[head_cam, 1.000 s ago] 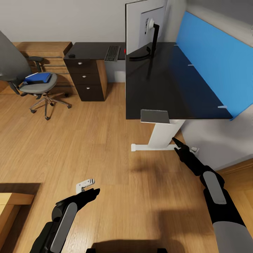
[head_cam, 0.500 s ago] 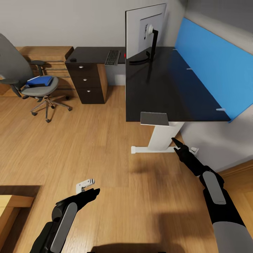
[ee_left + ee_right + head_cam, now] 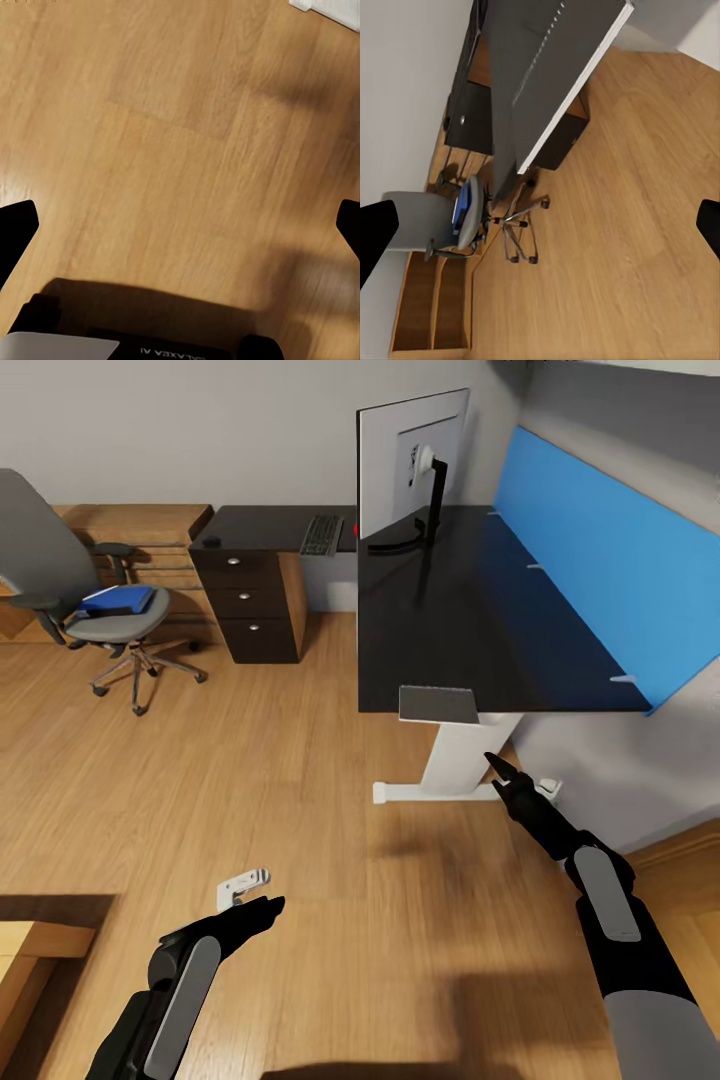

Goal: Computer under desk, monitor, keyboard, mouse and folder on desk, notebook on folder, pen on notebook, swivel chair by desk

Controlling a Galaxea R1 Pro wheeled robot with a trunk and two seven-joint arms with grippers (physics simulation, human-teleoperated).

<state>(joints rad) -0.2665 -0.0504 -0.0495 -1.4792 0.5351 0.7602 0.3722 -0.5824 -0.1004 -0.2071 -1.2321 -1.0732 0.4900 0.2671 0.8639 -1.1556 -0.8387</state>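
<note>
The desk (image 3: 470, 610) has a glossy black L-shaped top. The monitor (image 3: 415, 465) stands on it with its light grey back toward me. Farther back the keyboard (image 3: 322, 534) lies on the desk's left wing, and the mouse (image 3: 211, 541) sits at that wing's left end. A grey notebook (image 3: 440, 703) lies at the near desk edge. At the left, the swivel chair (image 3: 115, 622) carries the blue folder (image 3: 118, 598); the right wrist view also has the chair (image 3: 472, 217) and folder (image 3: 465, 201). My left gripper (image 3: 268, 907) is open over the floor. My right gripper (image 3: 503, 777) is open near the desk's white leg.
A dark drawer unit (image 3: 250, 605) stands under the left wing. A blue wall panel (image 3: 590, 560) runs behind the desk. Light-wood shelving (image 3: 140, 525) lines the back wall, and a wooden piece (image 3: 30, 945) sits at my lower left. A small white part of my left arm shows by the gripper.
The whole picture has shifted slightly, so the camera has moved. Both arms keep their pose and both grippers stay open.
</note>
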